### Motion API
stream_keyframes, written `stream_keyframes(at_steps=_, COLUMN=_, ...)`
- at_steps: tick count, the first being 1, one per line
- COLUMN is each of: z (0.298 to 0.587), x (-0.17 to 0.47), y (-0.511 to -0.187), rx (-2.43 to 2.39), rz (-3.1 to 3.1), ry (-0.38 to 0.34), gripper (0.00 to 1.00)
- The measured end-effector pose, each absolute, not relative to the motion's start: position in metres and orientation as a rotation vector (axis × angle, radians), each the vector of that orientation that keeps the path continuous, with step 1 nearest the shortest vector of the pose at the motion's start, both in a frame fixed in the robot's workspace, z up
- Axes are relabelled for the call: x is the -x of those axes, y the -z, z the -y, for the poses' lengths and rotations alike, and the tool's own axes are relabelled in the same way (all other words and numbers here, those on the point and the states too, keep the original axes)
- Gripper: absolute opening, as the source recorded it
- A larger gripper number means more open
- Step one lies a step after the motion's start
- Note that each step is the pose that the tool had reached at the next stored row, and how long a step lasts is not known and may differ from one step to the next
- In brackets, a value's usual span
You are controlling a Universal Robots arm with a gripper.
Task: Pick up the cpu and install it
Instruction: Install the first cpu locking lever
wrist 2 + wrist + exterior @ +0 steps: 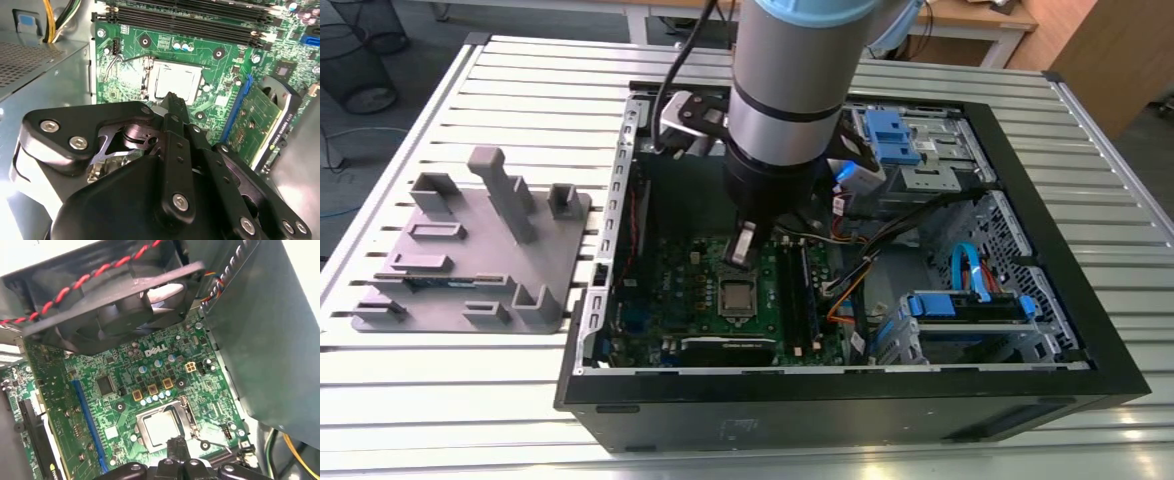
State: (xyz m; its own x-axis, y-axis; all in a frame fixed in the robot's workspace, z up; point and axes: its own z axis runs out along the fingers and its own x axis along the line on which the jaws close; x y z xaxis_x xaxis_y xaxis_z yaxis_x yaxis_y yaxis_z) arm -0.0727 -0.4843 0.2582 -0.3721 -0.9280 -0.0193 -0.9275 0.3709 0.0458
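Pincer (739,258) tips hang just above the cpu (738,295), fingers drawn close together into one narrow point with nothing between them – in the second wrist view the black fingers (172,107) end at the near edge of the cpu (177,82), and in the first wrist view the dark tip (175,445) sits at the edge of the pale chip (160,427). That cpu lies flat inside the metal-framed socket (145,75) on the green motherboard (680,275), its silvery top facing up; whether the socket frame is clamped over it I cannot tell. Seen in the exterior view, the chip is near the middle of the board, with the long memory slots (794,300) at about 3 o'clock from it and a dark heatsinked card (727,347) at 6 o'clock. Around the board stands the open computer case (1067,390), lying on its side, with blue drive brackets (967,305) at 3 o'clock and orange and black cables (854,285) between. A black fan (125,305) with a red-and-black twisted wire sits beyond the board in the first wrist view. The case rests on a slatted metal bench (480,400); at 9 o'clock from the case, close beside it – a gray fixture plate (467,260) with upright blocks.
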Motion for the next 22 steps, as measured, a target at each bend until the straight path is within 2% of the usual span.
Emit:
stream_keyframes(at_steps=6, z=0.484, x=0.073, y=-0.271, rx=-1.755, rz=2.593, ry=0.076, gripper=0.11)
stream_keyframes(at_steps=22, z=0.472, x=0.069, y=-0.27, rx=-1.761, rz=2.604, ry=0.106, gripper=0.11)
